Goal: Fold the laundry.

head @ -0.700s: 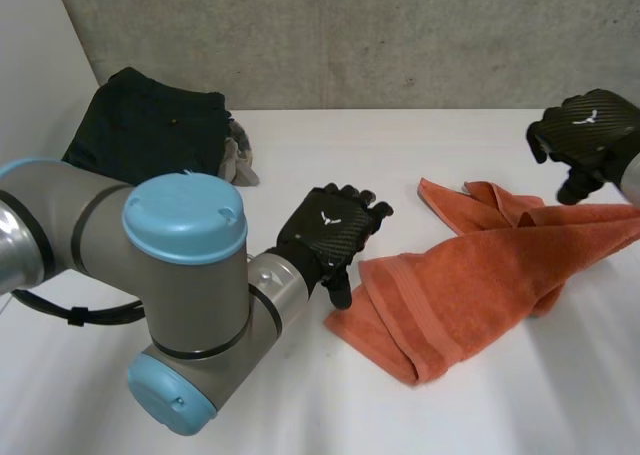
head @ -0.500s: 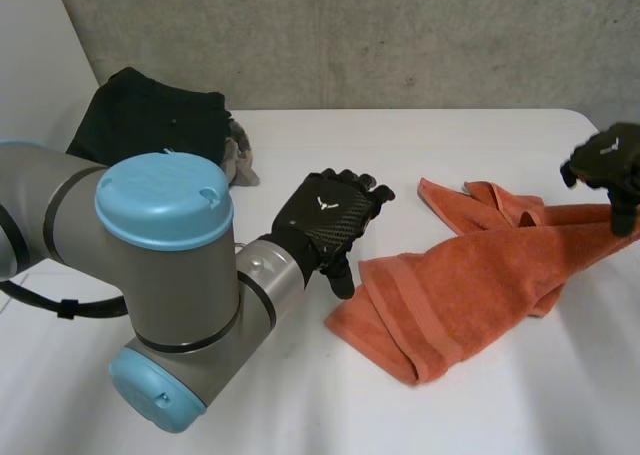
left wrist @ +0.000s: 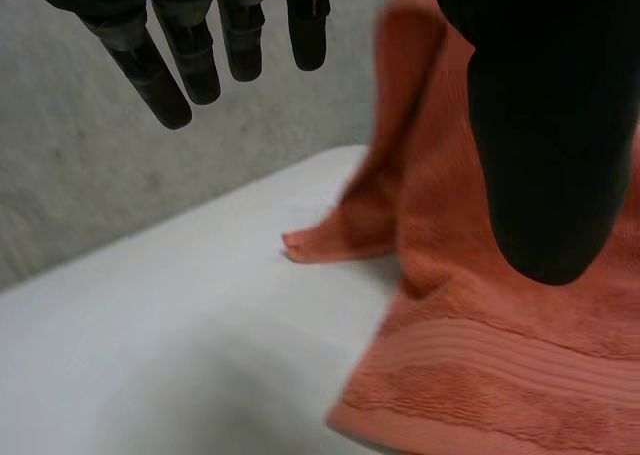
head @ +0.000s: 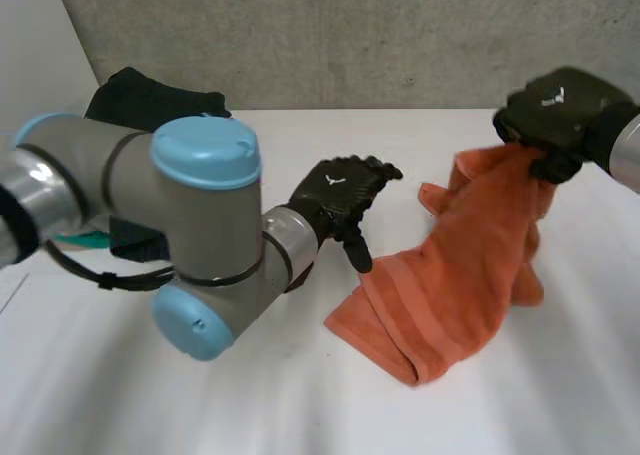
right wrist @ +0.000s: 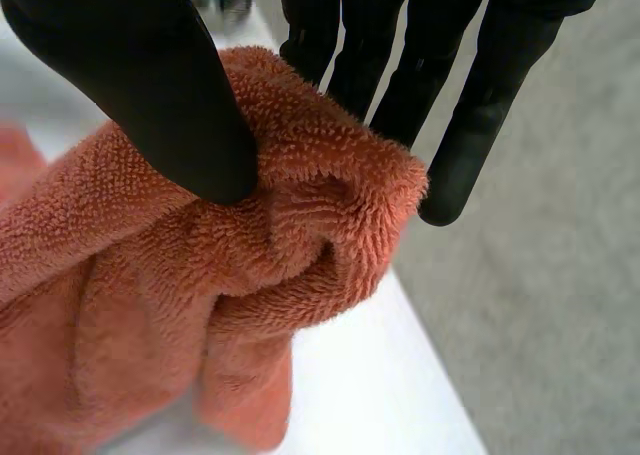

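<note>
right robot hand (head: pixel 555 115) pinches bunched edge of orange terry towel (head: pixel 450 275), raised above white surface (head: pixel 300 395); left robot hand (head: pixel 340 195) straight-fingered, holding nothing, beside towel.

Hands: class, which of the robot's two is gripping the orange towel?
The right hand, pinching a bunched part of the orange towel between thumb and fingers; the left hand is open beside it.

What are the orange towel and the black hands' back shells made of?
Orange towel: probably cotton terry, matt; fuzzy looped pile, flat ribbed band near the hem. Left hand and right hand back shells: likely carbon fibre, slight sheen; fine woven pattern shows.
</note>
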You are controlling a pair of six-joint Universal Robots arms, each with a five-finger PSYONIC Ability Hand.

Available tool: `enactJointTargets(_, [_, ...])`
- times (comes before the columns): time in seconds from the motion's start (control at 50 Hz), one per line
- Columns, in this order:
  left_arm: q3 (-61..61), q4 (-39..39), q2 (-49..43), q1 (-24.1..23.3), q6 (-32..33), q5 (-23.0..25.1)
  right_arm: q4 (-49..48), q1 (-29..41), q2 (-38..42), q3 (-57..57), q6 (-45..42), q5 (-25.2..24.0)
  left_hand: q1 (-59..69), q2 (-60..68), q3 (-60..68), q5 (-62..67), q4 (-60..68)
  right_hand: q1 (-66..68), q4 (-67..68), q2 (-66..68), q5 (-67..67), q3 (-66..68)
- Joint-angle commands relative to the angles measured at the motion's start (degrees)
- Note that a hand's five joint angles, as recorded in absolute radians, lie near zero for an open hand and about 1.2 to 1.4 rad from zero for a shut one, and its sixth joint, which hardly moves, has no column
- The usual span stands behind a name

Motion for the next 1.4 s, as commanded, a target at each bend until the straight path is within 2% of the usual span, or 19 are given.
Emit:
enactJointTargets(0.02, [11.2, -11.2, -9.1, -1.8, -7.3, 0.8, 0.3, 5.3, -8.0, 2.4, 8.1, 0.8, -1.3, -1.6, -1.9, -2.7, -1.5, 18.3, 11.6, 13.3, 15.5, 12.3])
enactJointTargets(0.12, [15.2, -18.9, -12.9, -4.9, -10.7, 0.6, 0.2, 8.0, -9.1, 3.4, 9.8, 3.5, 0.2, -0.2, -0.4, -1.2, 0.0, 18.3, 11.6, 13.3, 15.5, 12.3])
enactJointTargets(0.14, [15.1, -19.2, -13.0, -5.1, -10.7, 0.0, 0.2, 8.3, -9.0, 3.6, 9.7, 3.7, 9.8, 9.4, 9.2, 8.3, 9.6, 18.3, 11.6, 13.3, 15.5, 12.3])
enactJointTargets(0.16, [14.9, -18.9, -12.7, -5.0, -11.0, -1.9, 0.0, 8.9, -9.0, 4.0, 9.5, 4.2, 34.7, 34.3, 34.1, 33.3, 34.5, 18.3, 11.6, 13.3, 15.5, 12.3])
enactJointTargets(0.2, [14.5, -17.7, -11.1, -4.4, -11.4, -6.4, -0.5, 8.5, -8.6, 4.5, 9.3, 4.9, 68.4, 68.0, 67.8, 66.9, 68.2, 18.3, 11.6, 13.3, 15.5, 12.3])
enactJointTargets(0.22, [14.2, -17.0, -9.8, -3.8, -11.8, -10.1, -0.9, 8.0, -7.7, 4.4, 9.1, 5.2, 68.7, 68.4, 68.1, 67.3, 68.5, 18.3, 11.6, 13.3, 15.5, 12.3])
enactJointTargets(0.3, [15.0, -15.1, -3.9, -0.3, -11.7, -17.2, -3.0, 7.1, -5.9, 3.5, 9.3, 6.7, 68.7, 68.4, 68.1, 67.3, 68.5, 18.3, 11.6, 13.3, 15.5, 12.3])
enactJointTargets(0.42, [18.5, -12.1, 3.3, 4.4, -7.5, -13.6, -10.0, 6.0, -4.5, 2.9, 11.3, 9.0, 68.7, 68.4, 68.1, 67.3, 68.5, 18.3, 11.6, 13.3, 15.5, 12.3])
enactJointTargets(0.54, [15.5, -11.9, 7.0, 4.9, -2.8, -13.0, -9.8, 7.8, -6.1, 6.9, 17.5, 8.5, 68.7, 68.4, 68.1, 67.3, 68.5, 18.3, 11.6, 13.3, 15.5, 12.3])
enactJointTargets(0.68, [-5.4, -11.3, 11.0, 5.5, 9.3, -16.3, -5.9, 12.5, -5.3, 25.7, 18.2, 7.4, 68.7, 68.4, 68.1, 67.3, 68.5, 18.3, 11.6, 13.3, 15.5, 12.3])
enactJointTargets(0.72, [-10.4, -9.1, 11.4, 5.5, 12.1, -15.4, -6.6, 12.5, -3.3, 28.6, 16.7, 7.4, 68.7, 68.4, 68.1, 67.3, 68.5, -5.8, -12.5, -10.9, -8.7, -11.8])
enactJointTargets(0.76, [-14.9, -6.6, 11.4, 5.0, 14.5, -13.5, -7.3, 11.5, -1.6, 28.2, 14.8, 7.5, 68.7, 68.4, 68.1, 67.3, 68.5, -38.9, -45.6, -44.0, -41.8, -44.9])
enactJointTargets(0.8, [-17.2, -5.3, 11.1, 4.9, 16.1, -12.2, -7.0, 10.2, -1.4, 24.2, 14.4, 7.2, 63.6, 63.2, 63.0, 62.2, 63.4, -51.3, -58.0, -56.4, -54.2, -57.3])
enactJointTargets(0.82, [-17.6, -5.2, 11.1, 5.0, 16.3, -12.2, -6.9, 10.0, -1.4, 22.9, 14.4, 7.1, 58.9, 58.5, 58.3, 57.4, 58.7, -51.7, -58.4, -56.7, -54.5, -57.6])
enactJointTargets(0.88, [-19.1, -5.5, 11.6, 6.2, 16.8, -12.0, -5.7, 9.5, -1.3, 16.3, 13.6, 5.7, 24.3, 23.9, 23.7, 22.8, 24.1, -51.5, -58.2, -56.6, -54.4, -57.5])
enactJointTargets(0.9, [-19.4, -5.5, 11.7, 6.6, 16.9, -11.9, -5.2, 9.4, -1.1, 14.8, 13.0, 5.2, 21.5, 21.1, 20.9, 20.1, 21.3, -51.3, -58.0, -56.4, -54.2, -57.3])
enactJointTargets(1.08, [-24.4, -5.4, 15.4, 11.5, 16.7, -10.5, -3.2, 8.9, 6.3, 5.2, -5.6, -6.1, 10.4, 10.0, 9.8, 8.9, 10.2, -45.6, -52.3, -50.7, -48.5, -51.6])
enactJointTargets(1.18, [-28.4, -3.8, 17.8, 14.8, 16.6, -8.7, -0.5, 9.9, 13.7, 1.0, -18.0, -6.1, 7.4, 7.0, 6.8, 5.9, 7.2, -38.1, -44.8, -43.1, -40.9, -44.0])
enactJointTargets(1.4, [-28.1, -2.6, 12.5, 15.4, 13.7, -2.7, -0.9, 13.0, 24.6, -3.8, -25.1, -8.6, 6.7, 6.3, 6.1, 5.2, 6.5, -35.9, -42.6, -40.9, -38.7, -41.8])
